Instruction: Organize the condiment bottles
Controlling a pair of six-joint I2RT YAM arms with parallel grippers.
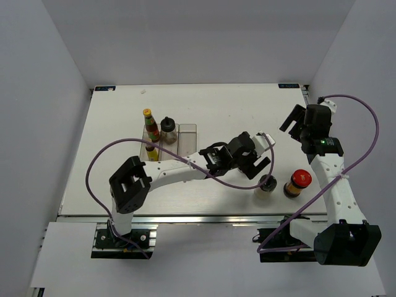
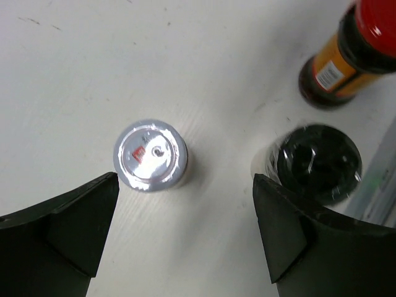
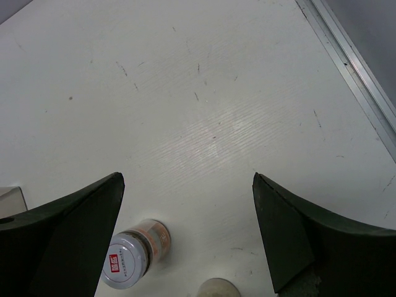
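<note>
Above silver-lidded jar (image 2: 150, 154), L claw (image 2: 185, 182) hangs wide open.

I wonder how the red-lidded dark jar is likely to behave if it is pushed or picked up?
The red-lidded jar stands upright and looks taller than wide, so a push near its lid would probably tip it. Its round body would likely roll once down. The glossy dark sides look smooth, perhaps slippery.

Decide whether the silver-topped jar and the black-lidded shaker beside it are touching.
Apart. The left wrist view looks down on the silver-topped jar and the black-lidded shaker, with bare table plainly between them.
</note>
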